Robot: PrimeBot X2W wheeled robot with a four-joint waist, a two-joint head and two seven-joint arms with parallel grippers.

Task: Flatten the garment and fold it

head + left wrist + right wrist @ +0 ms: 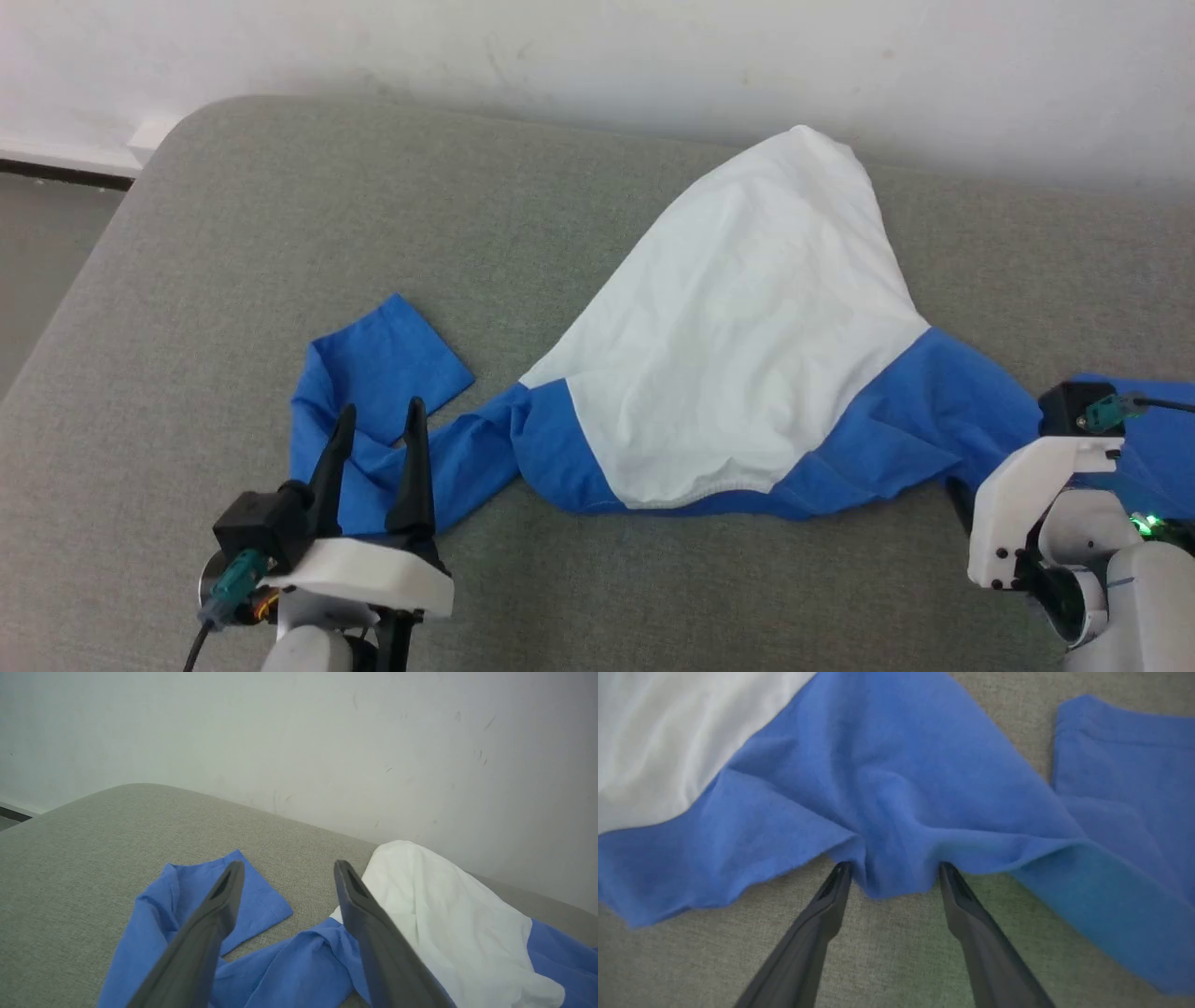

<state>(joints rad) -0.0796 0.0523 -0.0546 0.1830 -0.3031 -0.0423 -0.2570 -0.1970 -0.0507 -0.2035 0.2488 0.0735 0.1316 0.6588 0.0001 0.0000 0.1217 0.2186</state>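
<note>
Two-armed, spreading wide, hovering the left gripper (381, 411) over a blue sleeve (392, 359); straddling a bunched blue fold (896, 854) with the right gripper (895, 867), tips touching cloth; leaving the garment (747, 345) crumpled on grey cushion (233, 233)

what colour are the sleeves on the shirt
Bright blue sleeves on a white-bodied garment, clearest in the head view.

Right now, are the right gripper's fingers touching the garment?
Touching. Right wrist view: both open fingers of the right gripper end against the blue edge of the garment, a fold sagging between them.
</note>
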